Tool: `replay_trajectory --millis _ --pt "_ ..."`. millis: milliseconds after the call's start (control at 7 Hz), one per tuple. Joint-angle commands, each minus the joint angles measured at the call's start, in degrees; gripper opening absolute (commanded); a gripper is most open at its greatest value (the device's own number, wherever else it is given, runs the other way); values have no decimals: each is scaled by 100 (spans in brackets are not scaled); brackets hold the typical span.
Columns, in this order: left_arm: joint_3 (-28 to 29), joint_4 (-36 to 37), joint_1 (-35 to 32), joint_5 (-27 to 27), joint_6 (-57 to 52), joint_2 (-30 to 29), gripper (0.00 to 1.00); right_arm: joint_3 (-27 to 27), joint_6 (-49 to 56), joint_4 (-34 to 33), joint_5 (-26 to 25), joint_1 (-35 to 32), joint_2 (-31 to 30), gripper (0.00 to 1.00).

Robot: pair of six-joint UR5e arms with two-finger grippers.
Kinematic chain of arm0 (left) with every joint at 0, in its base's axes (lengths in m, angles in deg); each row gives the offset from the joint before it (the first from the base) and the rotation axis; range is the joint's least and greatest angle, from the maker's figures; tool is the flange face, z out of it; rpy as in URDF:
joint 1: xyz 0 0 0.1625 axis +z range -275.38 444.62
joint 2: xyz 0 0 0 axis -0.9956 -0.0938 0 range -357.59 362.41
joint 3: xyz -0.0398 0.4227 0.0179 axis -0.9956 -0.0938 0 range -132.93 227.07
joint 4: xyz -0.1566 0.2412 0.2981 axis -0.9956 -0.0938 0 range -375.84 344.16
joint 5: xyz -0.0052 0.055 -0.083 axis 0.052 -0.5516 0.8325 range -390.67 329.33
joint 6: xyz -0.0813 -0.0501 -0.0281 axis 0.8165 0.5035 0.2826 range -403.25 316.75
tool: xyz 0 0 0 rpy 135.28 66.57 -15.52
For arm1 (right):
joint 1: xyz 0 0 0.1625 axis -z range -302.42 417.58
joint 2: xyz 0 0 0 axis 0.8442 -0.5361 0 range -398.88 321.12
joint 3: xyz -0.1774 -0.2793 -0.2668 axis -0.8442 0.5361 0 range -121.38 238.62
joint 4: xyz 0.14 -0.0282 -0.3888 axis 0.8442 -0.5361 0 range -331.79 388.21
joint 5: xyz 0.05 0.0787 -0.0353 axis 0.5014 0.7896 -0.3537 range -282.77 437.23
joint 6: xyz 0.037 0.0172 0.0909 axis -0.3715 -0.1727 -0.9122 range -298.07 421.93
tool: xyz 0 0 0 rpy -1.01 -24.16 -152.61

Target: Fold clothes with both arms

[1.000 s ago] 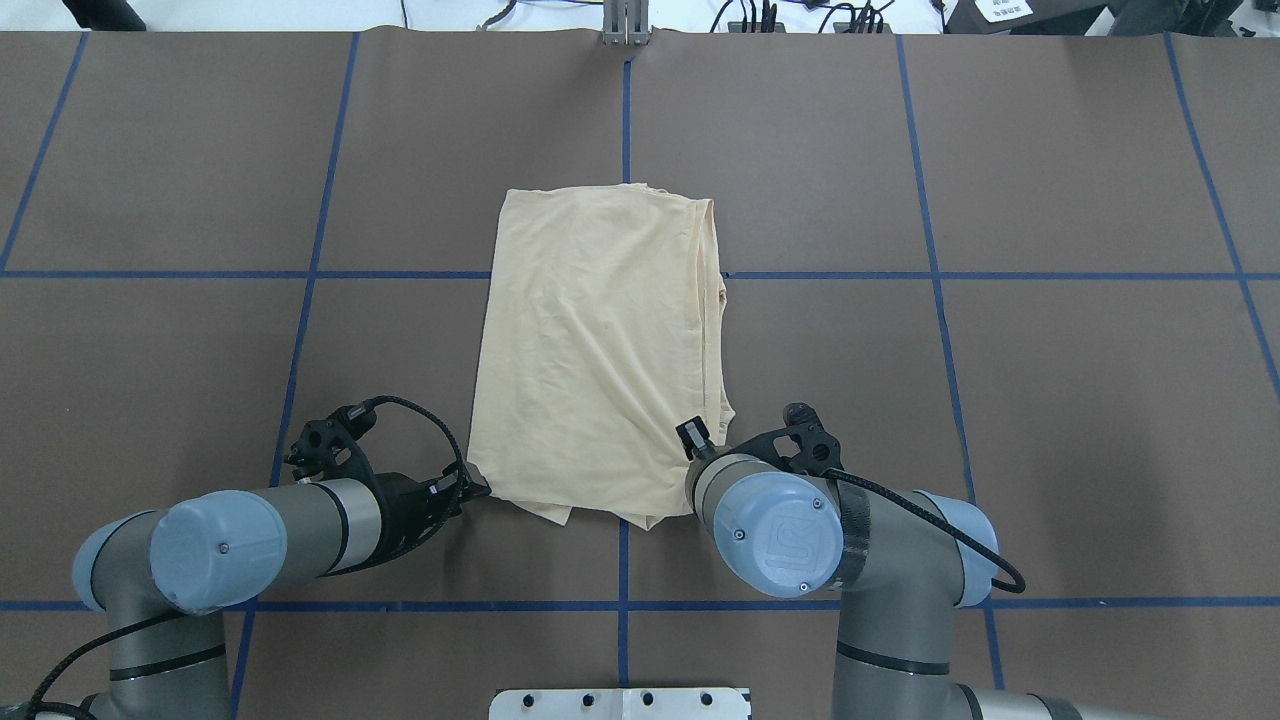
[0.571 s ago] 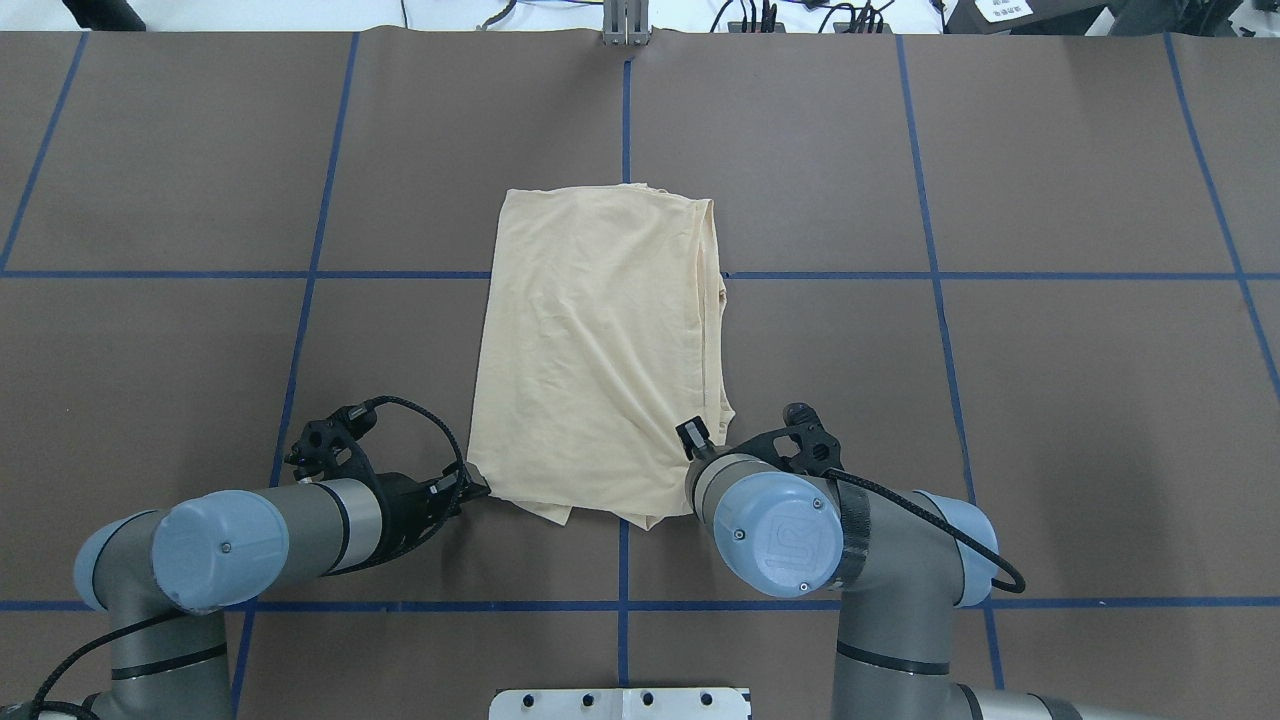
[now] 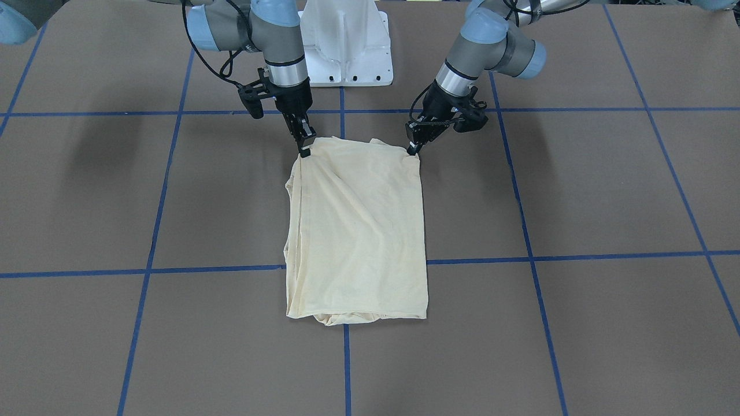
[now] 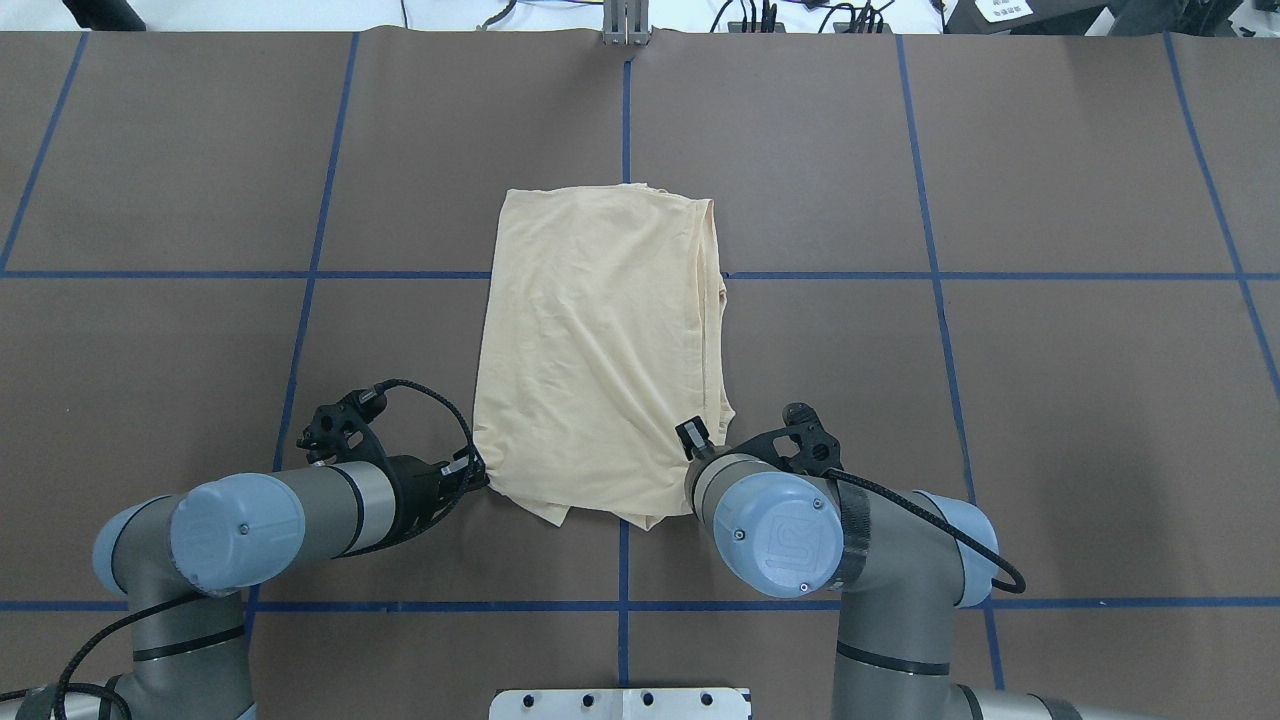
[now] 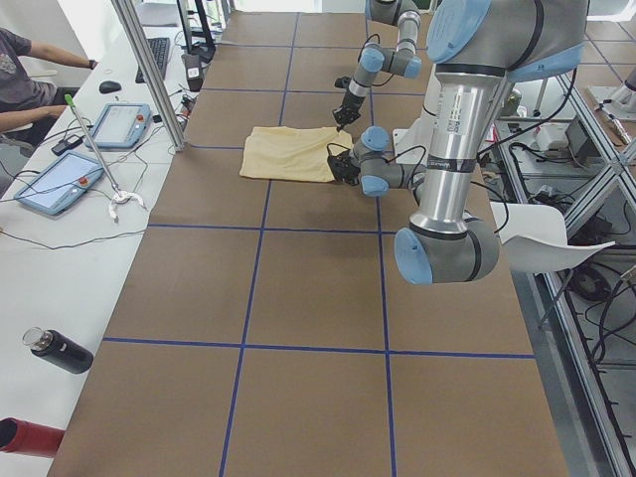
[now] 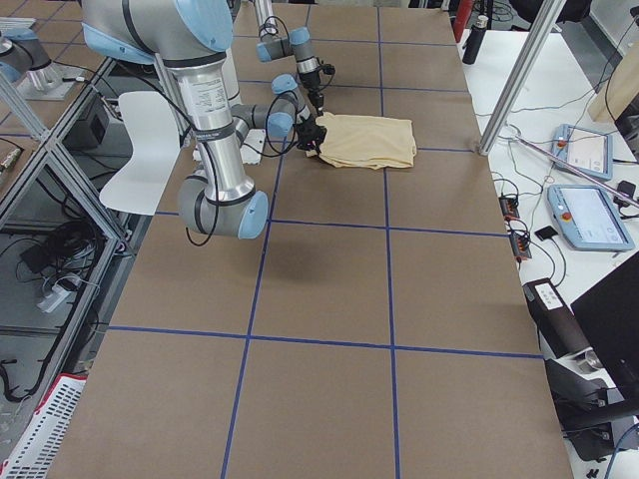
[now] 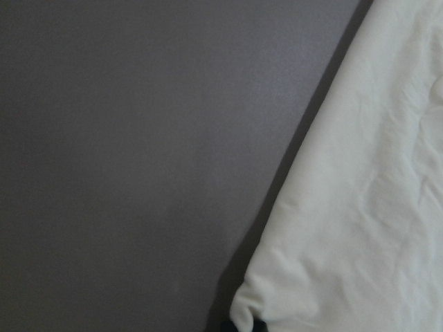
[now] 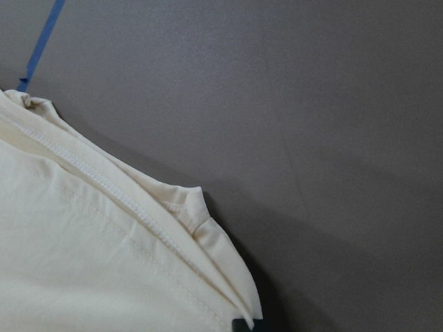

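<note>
The pale yellow-beige shirt [image 4: 600, 350] lies folded into a tall rectangle at the table's middle, plain side up; print and label are hidden. It also shows in the front view [image 3: 358, 231]. My left gripper [image 4: 480, 477] is shut on the shirt's near left corner, seen in the front view [image 3: 413, 150] and as cloth [image 7: 360, 221] in the left wrist view. My right gripper [image 3: 304, 151] is shut on the near right corner; in the overhead view my own wrist hides it. The right wrist view shows the hemmed corner [image 8: 83, 263] at the fingertips.
The white pedestal base [image 3: 347, 52] stands between my arms at the table's near edge. Blue tape lines [image 4: 625, 130] grid the brown tabletop. A side bench with tablets [image 5: 50, 184], a metal post [image 5: 149, 79] and an operator lies beyond the far edge.
My left arm has moved slightly forward, and its gripper has closed on the shirt's near left corner. The right arm has not moved.
</note>
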Motion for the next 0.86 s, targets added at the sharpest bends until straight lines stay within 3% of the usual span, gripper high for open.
replay_trajectory --millis 0,286,714 --pt "-162 11 -90 27 -23 10 0 -34 0 -9 0 0 -5 0" --pt "-337 11 -73 -16 38 72 0 -417 0 -192 0 -9 -180 0" --pt "-1389 395 961 -165 827 581 0 -850 0 -457 0 149 -312 0"
